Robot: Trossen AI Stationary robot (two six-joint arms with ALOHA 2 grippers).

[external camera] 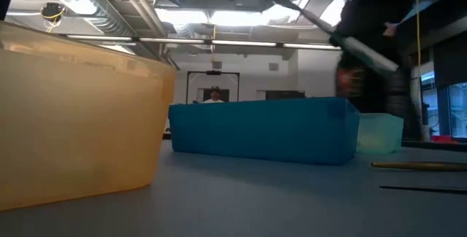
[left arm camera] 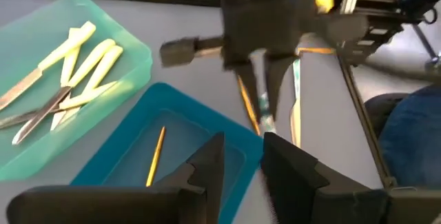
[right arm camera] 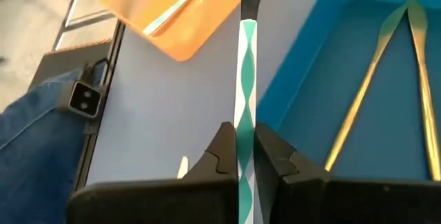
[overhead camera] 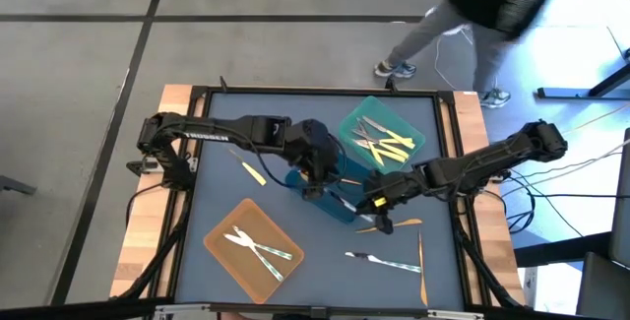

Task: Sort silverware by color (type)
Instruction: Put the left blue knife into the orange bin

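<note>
Right gripper (right arm camera: 246, 156) is clamped on a teal-striped utensil (right arm camera: 245, 79) right by the blue tray's (overhead camera: 345, 210) edge. Left gripper (left arm camera: 242, 156) hovers over that tray, fingers apart, holding nothing.

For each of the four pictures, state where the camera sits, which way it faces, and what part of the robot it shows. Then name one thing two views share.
High: above, facing down on the table; both arms show.
Low: table height, facing the blue tray; an arm comes in from above.
Left wrist: on the left arm, past the left gripper, facing the right gripper.
Right wrist: on the right arm; the right gripper holds a teal-striped utensil.
Shared: the blue tray.
</note>
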